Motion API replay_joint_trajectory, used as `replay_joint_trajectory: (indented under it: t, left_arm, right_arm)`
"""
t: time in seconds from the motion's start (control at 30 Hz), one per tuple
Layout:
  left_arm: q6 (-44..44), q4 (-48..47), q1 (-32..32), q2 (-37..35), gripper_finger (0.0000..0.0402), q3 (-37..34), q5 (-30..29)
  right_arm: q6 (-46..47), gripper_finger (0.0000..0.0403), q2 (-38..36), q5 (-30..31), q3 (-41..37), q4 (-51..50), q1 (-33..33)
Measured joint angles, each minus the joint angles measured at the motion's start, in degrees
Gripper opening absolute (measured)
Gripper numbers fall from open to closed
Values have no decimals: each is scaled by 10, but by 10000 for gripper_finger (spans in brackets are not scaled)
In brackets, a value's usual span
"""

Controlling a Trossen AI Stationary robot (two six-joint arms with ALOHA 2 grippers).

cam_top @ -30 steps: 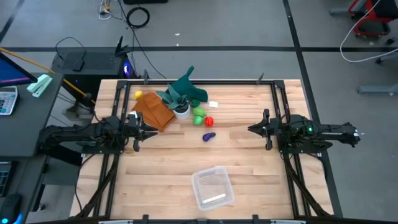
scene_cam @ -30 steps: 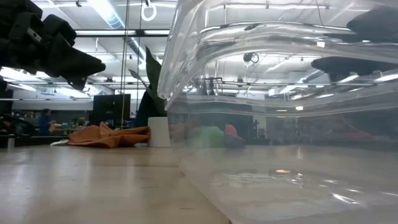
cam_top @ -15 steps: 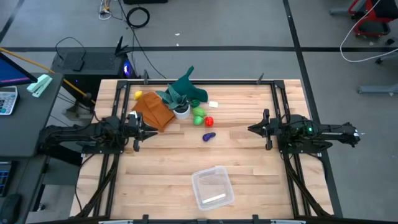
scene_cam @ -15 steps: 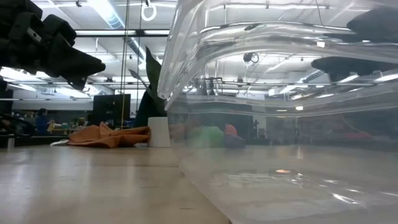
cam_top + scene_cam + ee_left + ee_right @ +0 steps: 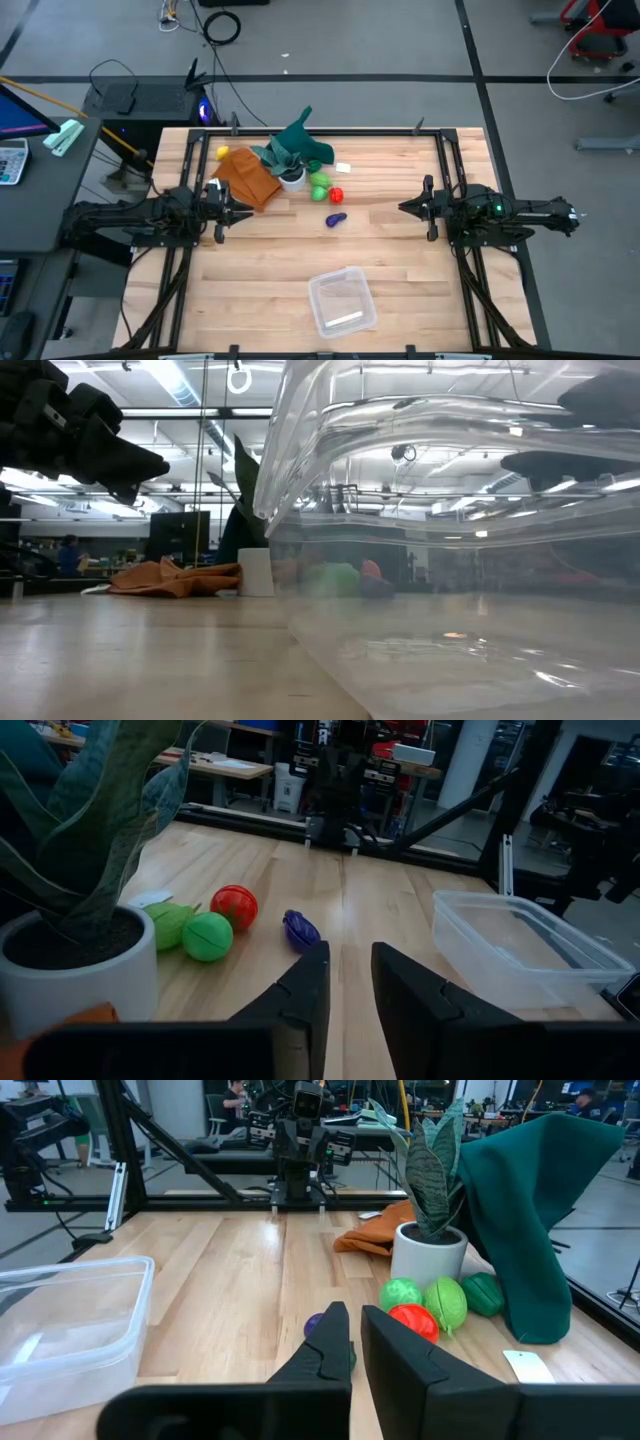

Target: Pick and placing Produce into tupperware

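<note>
The produce lies mid-table: a red piece (image 5: 336,195), three green pieces (image 5: 319,185), a purple piece (image 5: 336,219), and a yellow piece (image 5: 222,152) at the far left. The clear tupperware (image 5: 342,301) stands near the front edge, with nothing in it. My left gripper (image 5: 245,208) hovers level at the left, slightly open, nothing between its fingers (image 5: 350,982). It points at the purple piece (image 5: 301,930) and the red one (image 5: 233,906). My right gripper (image 5: 402,208) hovers level at the right, shut (image 5: 355,1342), facing the red piece (image 5: 412,1320) and the green ones (image 5: 446,1302).
A white pot (image 5: 292,178) with teal-green leaves, a teal cloth (image 5: 300,145) and an orange-brown cloth (image 5: 248,180) crowd the far left, beside the produce. A small white card (image 5: 342,168) lies by them. Bare wood lies between the produce and the tupperware.
</note>
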Motion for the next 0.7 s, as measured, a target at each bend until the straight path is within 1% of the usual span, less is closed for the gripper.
replay_joint_trajectory:
  t: [0.2,0.47,0.7]
  left_arm:
    - [0,0,0,0,91,0,0]
    - [0,0,0,0,81,0,0]
    - [0,0,0,0,86,0,0]
  right_arm:
    - [0,0,0,0,0,0,0]
    - [0,0,0,0,0,0,0]
    - [0,0,0,0,0,0,0]
